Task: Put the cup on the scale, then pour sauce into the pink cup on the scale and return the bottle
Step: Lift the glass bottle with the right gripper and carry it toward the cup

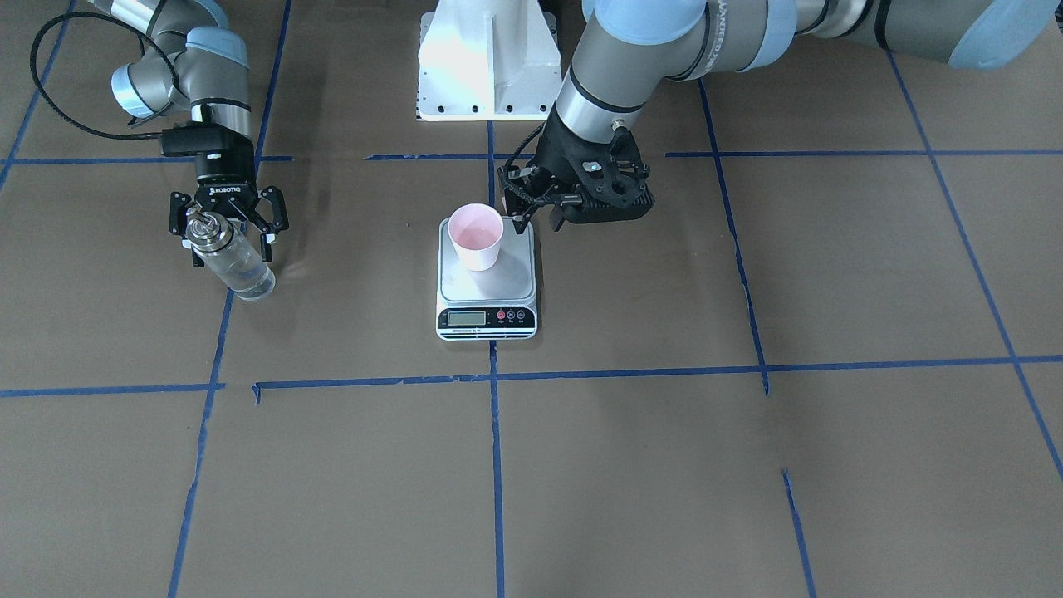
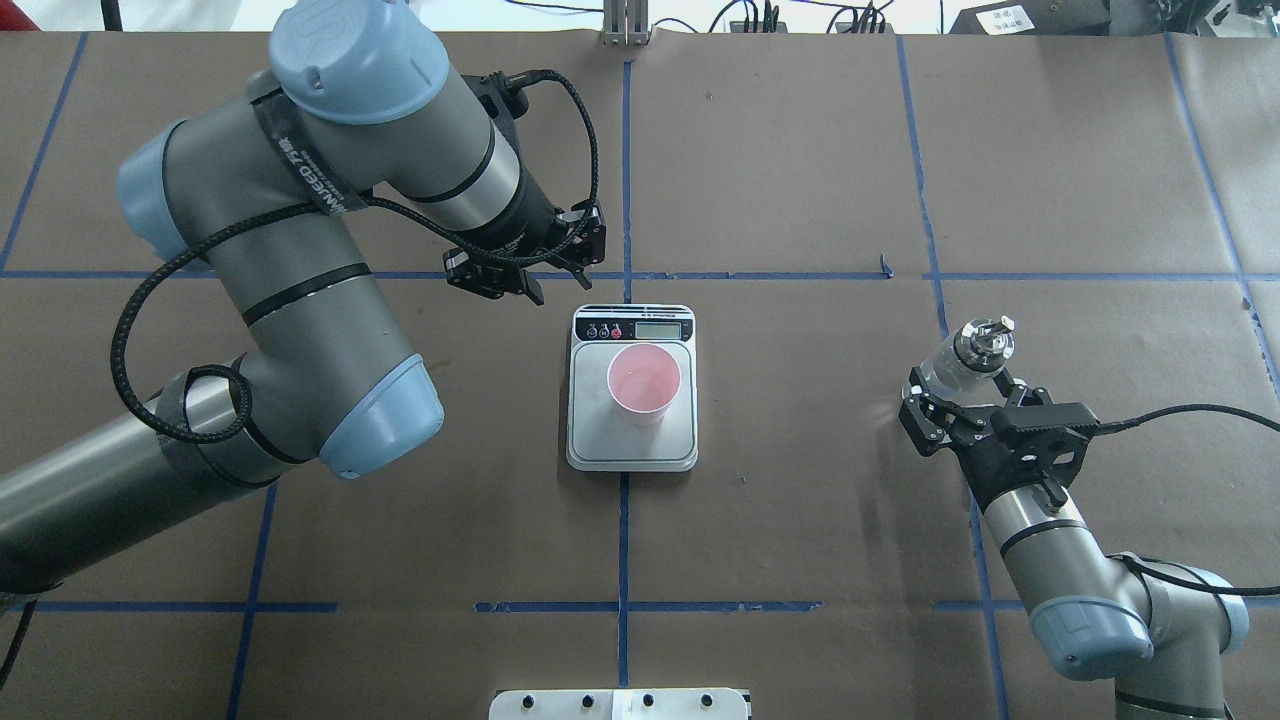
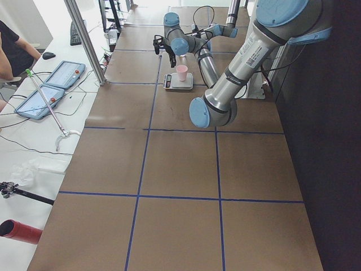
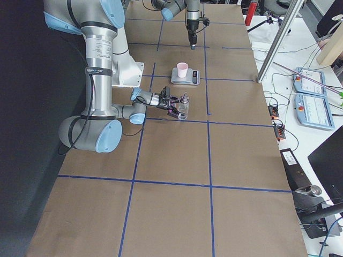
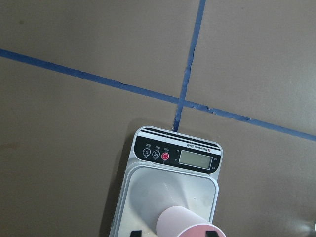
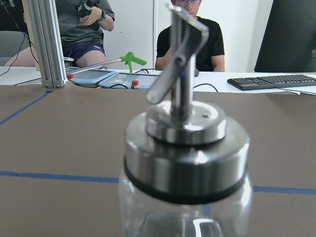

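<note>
Bare table (image 2: 820, 420) lies between the scale (image 2: 600, 440) and the bottle (image 2: 975, 348) at the right, which stand well apart. The cup (image 2: 644, 378) stands on the scale with free room above it. The left gripper (image 2: 530, 270) hangs, fingers spread, just beside the scale's far-left corner. The right gripper (image 2: 962, 385) flanks the bottle.

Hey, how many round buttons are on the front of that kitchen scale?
3. All sit in a row on the black front strip of the scale, beside the display: two dark buttons, then a red button nearest the display. None seems hidden.
</note>
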